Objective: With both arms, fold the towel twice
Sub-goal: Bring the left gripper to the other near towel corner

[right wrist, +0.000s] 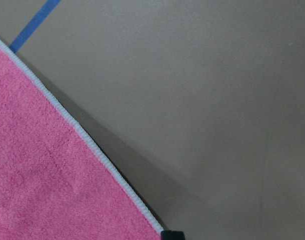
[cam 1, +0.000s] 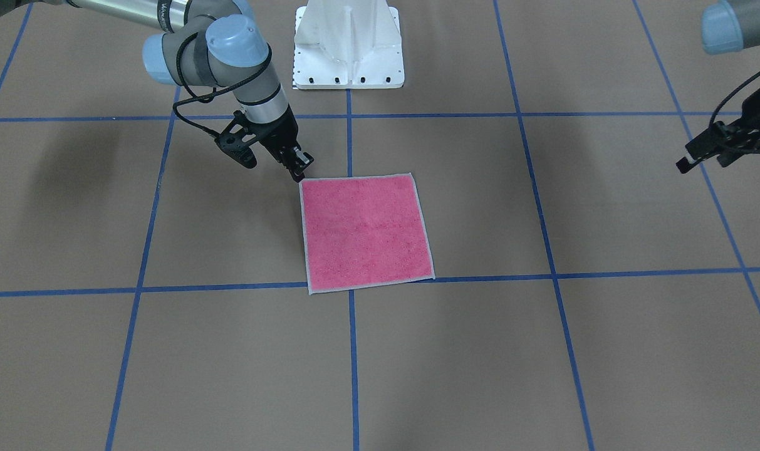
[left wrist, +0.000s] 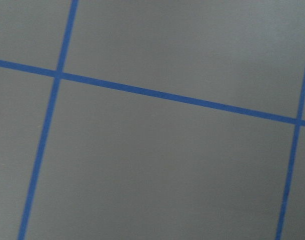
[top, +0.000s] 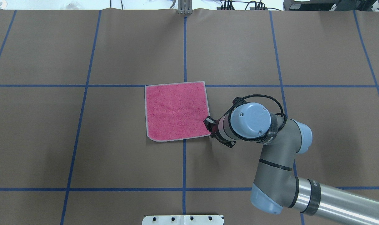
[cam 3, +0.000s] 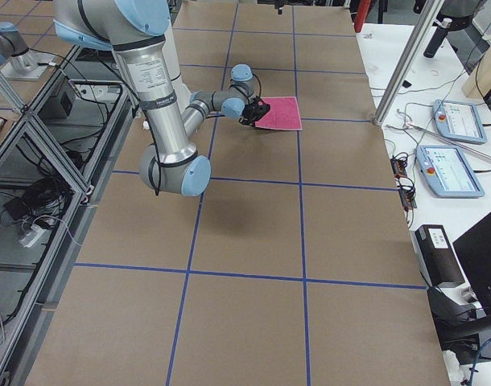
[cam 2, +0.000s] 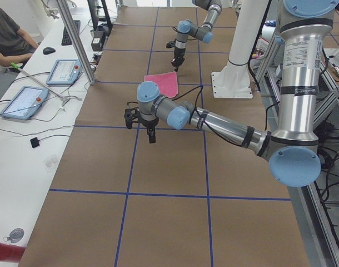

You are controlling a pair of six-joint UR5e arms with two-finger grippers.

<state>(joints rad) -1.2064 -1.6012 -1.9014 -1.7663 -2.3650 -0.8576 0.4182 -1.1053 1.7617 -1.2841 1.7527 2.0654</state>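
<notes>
The towel (cam 1: 366, 233) (top: 176, 111) lies flat and unfolded on the brown table, pink face up, its light grey border showing all round. My right gripper (cam 1: 299, 170) (top: 210, 126) is down at the towel's near right corner, and its fingers are shut, at the edge. The right wrist view shows the towel (right wrist: 42, 190) with a dark shadow along its border and one black fingertip (right wrist: 172, 234). My left gripper (cam 1: 700, 161) (cam 2: 149, 132) hangs open above bare table far off to the robot's left, holding nothing. Only paper and blue tape show in its wrist view.
The white pedestal base (cam 1: 348, 44) (top: 183, 219) stands at the robot's side of the table. Blue tape lines (top: 184, 50) divide the brown paper into squares. A seated person (cam 2: 8, 39), two tablets (cam 2: 63, 71) and an aluminium post (cam 2: 75, 39) lie beyond the far edge.
</notes>
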